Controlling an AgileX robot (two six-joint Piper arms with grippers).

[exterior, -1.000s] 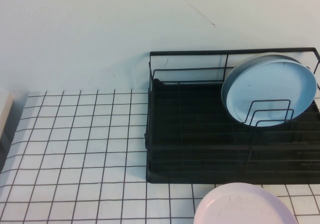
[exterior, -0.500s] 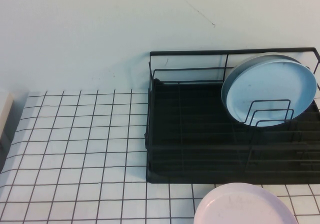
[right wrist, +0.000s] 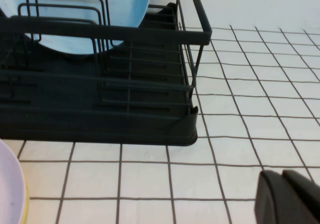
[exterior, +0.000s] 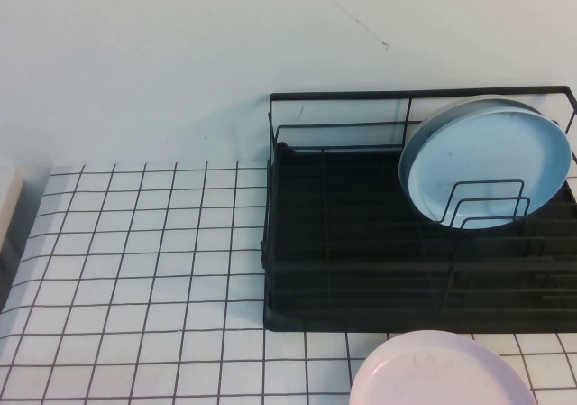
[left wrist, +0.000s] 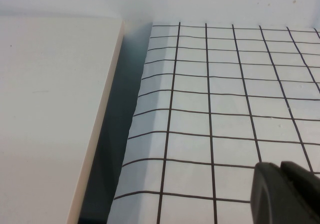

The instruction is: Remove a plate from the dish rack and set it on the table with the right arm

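The light blue plate stands tilted on edge in the right part of the black wire dish rack, behind upright wire dividers; it also shows in the right wrist view. The rack sits on the white gridded table. Neither arm appears in the high view. My right gripper is shut and empty, low over the table in front of the rack's right end, apart from it. Shut and empty as well, my left gripper hangs over the table's left part.
A pale pink plate lies flat on the table in front of the rack, its edge also in the right wrist view. A white block borders the table's left edge. A pale wall rises behind the rack.
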